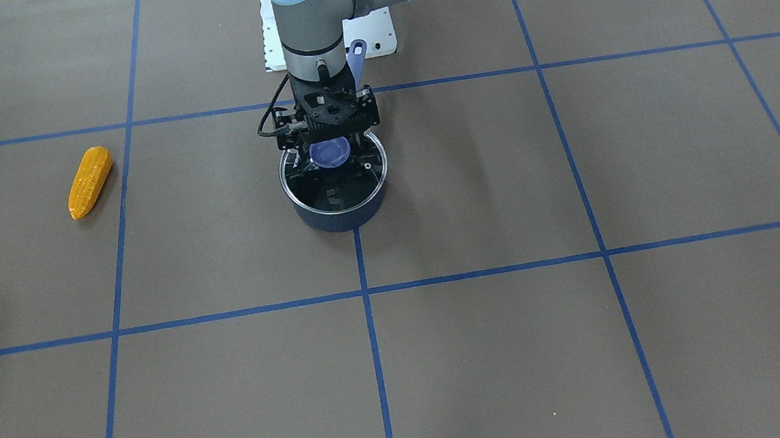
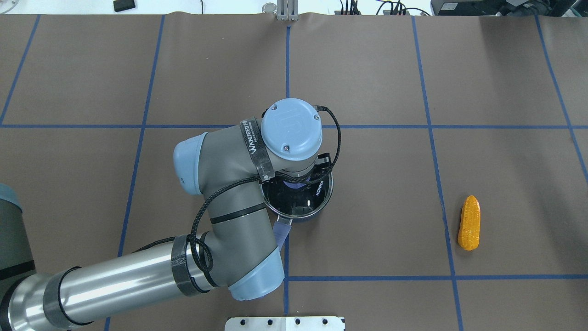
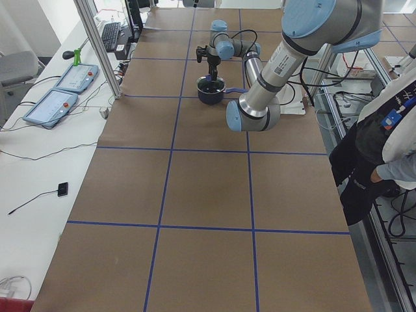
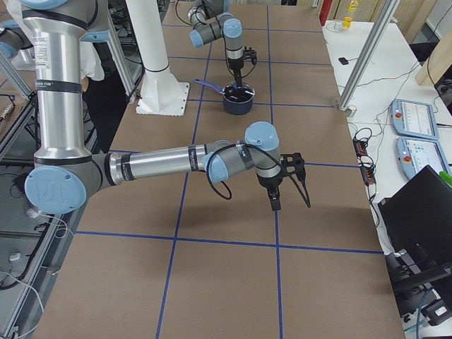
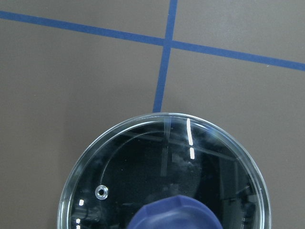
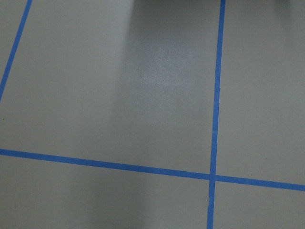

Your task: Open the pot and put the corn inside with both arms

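In the overhead view, the pot (image 2: 323,200) sat near the middle of the table (image 2: 390,69), its purple-blue handle (image 2: 281,233) pointing to 6 o'clock. The glass lid (image 1: 359,175) was on the pot, so the pot was not yet open. The left gripper (image 1: 328,141) hung straight down over the lid's blue knob (image 1: 330,154). Its black body hid the fingertips, and the left wrist camera showed only the knob and lid, so I could not tell whether the claw had closed on the knob.

The corn (image 2: 469,223) lay on the table well apart from the pot, at roughly 3 o'clock from it, its length running 12 to 6.

The right gripper (image 4: 274,200) showed only in the exterior right view, pointing down above bare table. I could not tell how wide its claw stood.
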You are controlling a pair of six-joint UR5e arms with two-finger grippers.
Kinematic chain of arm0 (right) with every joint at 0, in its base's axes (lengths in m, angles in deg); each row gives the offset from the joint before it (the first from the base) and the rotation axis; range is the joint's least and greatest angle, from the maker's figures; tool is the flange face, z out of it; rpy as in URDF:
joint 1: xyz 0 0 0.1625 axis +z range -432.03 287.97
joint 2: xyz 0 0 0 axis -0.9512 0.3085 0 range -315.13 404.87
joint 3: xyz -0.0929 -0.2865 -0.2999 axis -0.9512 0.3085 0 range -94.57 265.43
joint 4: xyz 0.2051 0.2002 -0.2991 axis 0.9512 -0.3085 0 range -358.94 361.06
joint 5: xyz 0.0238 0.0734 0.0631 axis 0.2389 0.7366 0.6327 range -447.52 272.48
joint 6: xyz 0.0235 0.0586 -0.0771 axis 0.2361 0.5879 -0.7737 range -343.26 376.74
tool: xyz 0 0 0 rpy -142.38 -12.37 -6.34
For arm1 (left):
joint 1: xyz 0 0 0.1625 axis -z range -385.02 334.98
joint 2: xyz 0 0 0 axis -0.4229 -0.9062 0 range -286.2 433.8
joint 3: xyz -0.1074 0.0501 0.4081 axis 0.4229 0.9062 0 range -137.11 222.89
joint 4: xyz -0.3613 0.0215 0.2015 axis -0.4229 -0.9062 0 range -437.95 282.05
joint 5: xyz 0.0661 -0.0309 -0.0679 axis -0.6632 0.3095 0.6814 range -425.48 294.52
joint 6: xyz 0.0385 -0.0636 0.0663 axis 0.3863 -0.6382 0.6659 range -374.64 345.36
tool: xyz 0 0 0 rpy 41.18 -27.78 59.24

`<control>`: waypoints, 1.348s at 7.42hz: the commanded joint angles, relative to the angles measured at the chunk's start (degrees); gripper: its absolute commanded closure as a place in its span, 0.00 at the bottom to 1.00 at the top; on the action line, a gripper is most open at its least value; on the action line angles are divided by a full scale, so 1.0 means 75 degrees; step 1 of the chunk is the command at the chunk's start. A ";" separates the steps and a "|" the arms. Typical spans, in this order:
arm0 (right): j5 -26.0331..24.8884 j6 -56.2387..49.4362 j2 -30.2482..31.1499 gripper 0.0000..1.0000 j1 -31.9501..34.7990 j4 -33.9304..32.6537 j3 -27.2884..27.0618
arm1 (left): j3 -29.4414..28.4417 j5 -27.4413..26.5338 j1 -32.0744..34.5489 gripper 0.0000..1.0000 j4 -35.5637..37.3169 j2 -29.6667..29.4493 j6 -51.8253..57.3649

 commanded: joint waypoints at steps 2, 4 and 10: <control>-0.0011 0.0002 -0.0010 0.00 0.0000 0.0000 0.0033 | -0.0006 -0.0236 -0.0074 0.31 -0.0023 0.0001 0.0058; -0.0011 0.0002 -0.0010 0.00 0.0000 0.0000 0.0021 | 0.0017 -0.0272 -0.0063 0.53 0.0012 0.0013 0.0351; -0.0011 0.0002 -0.0010 0.00 0.0000 0.0000 0.0033 | 0.2775 -0.0179 0.0345 0.59 0.1336 0.1165 0.1600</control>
